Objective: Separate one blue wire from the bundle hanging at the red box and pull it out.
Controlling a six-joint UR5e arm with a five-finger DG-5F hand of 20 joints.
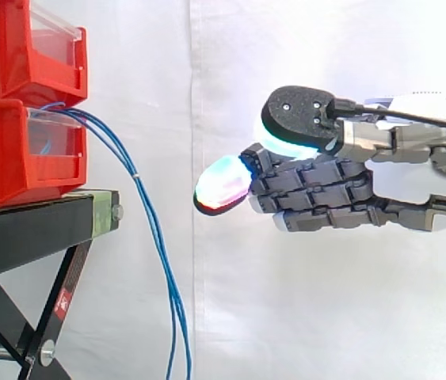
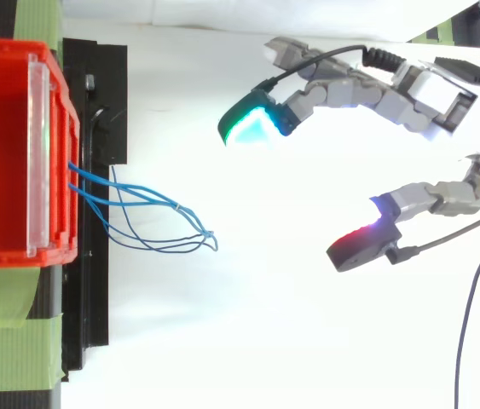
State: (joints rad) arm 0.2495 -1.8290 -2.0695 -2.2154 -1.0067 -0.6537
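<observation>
Hovering in mid-air before the white curtain, the hand (image 1: 318,190) holds nothing. Its thumb and fingers are spread apart, and the glowing fingertips (image 1: 223,188) point toward the blue wires (image 1: 148,214). The bundle hangs well ahead of those fingertips, untouched, spilling from the lower red bin (image 1: 5,154) beyond it and drooping past the black stand (image 1: 32,229).

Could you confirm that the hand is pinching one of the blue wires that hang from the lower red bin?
Not quite: the hand is pinching nothing. In the side view it hovers open, well to the right of the blue wires, with bare white curtain between them. The wires do hang from the lower red bin.
</observation>
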